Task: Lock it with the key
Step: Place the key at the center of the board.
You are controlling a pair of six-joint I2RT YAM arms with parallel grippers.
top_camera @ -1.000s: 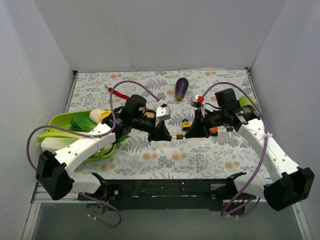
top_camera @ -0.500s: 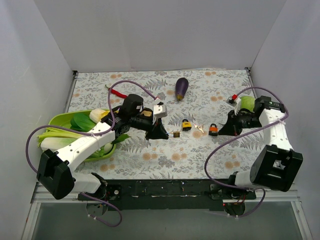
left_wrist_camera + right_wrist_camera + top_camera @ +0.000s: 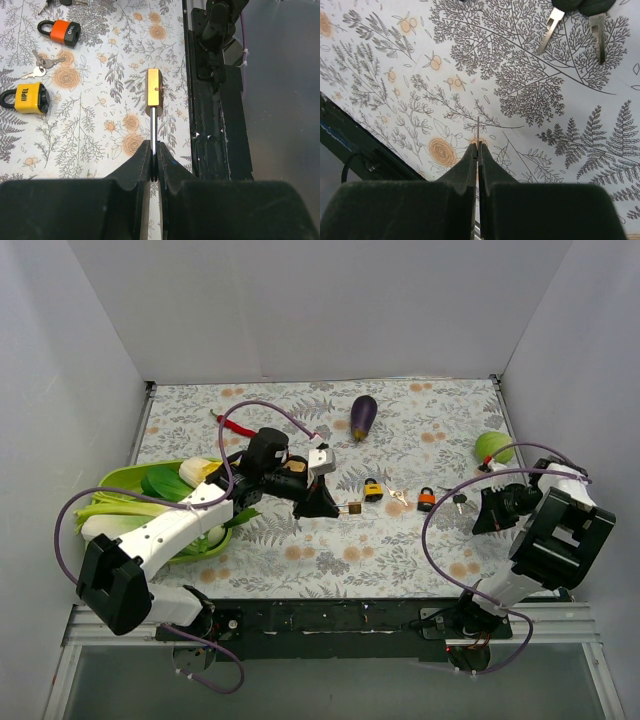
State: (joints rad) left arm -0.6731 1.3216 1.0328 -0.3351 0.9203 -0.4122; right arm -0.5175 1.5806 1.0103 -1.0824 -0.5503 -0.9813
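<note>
My left gripper (image 3: 327, 504) (image 3: 154, 149) is shut on the steel shackle of a small brass padlock (image 3: 353, 508) (image 3: 154, 88). It holds the padlock above the floral mat near the middle, with the body pointing away from the fingers. My right gripper (image 3: 484, 519) (image 3: 478, 148) is at the right side of the table, far from the padlock. It is shut on a thin metal key blade (image 3: 478, 131), seen edge-on and sticking out just past the fingertips. The key's head is hidden between the fingers.
A yellow padlock (image 3: 372, 488) (image 3: 29, 97), silver keys (image 3: 398, 495) (image 3: 42, 65), an orange padlock (image 3: 427, 500) (image 3: 62, 32) and two black-headed keys (image 3: 458, 500) (image 3: 596, 35) lie mid-mat. An eggplant (image 3: 363, 415), a green fruit (image 3: 492, 445) and a vegetable tray (image 3: 118, 480) are around.
My right arm has swung away from the brass padlock to the right edge of the table, keeping the key. My left arm has barely moved.
</note>
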